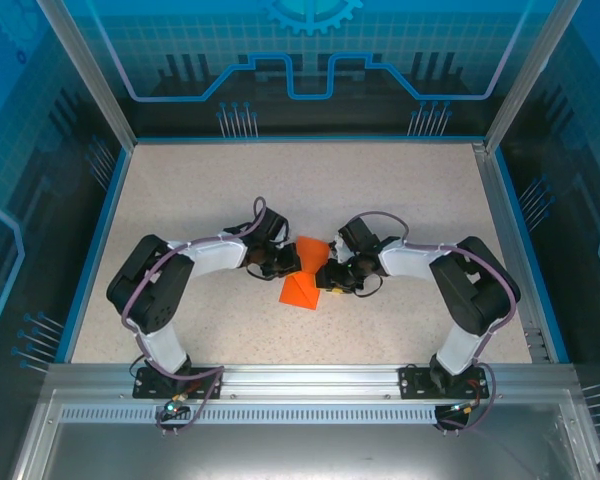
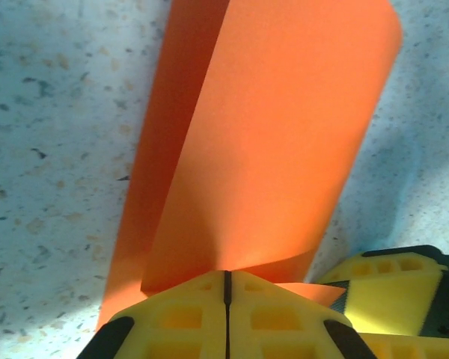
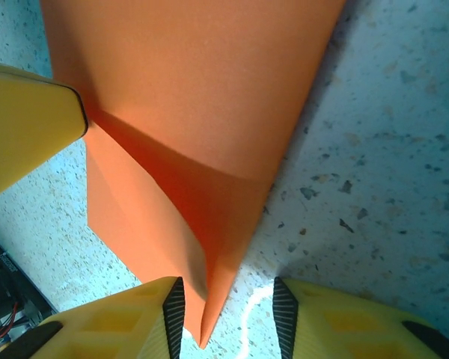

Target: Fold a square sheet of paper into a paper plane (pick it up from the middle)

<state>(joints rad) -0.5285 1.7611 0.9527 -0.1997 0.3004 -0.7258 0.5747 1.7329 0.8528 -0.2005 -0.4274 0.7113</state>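
The orange square sheet of paper [image 1: 302, 287], creased into a pointed shape with a raised flap, lies mid-table between both arms. My left gripper [image 1: 286, 263] is shut on one edge of it; in the left wrist view its jaws [image 2: 227, 283] meet with the paper [image 2: 269, 134] pinched in the seam. My right gripper [image 1: 332, 275] stands open. In the right wrist view the paper's narrow tip [image 3: 209, 314] sits between its fingertips [image 3: 228, 310], close to the left pad and well apart from the right one.
The speckled tabletop [image 1: 420, 200] is bordered by a blue rim and glass walls. The two grippers are very close together: the right one's yellow finger [image 2: 389, 288] shows beside the left jaws, and a left finger [image 3: 26, 123] shows in the right wrist view.
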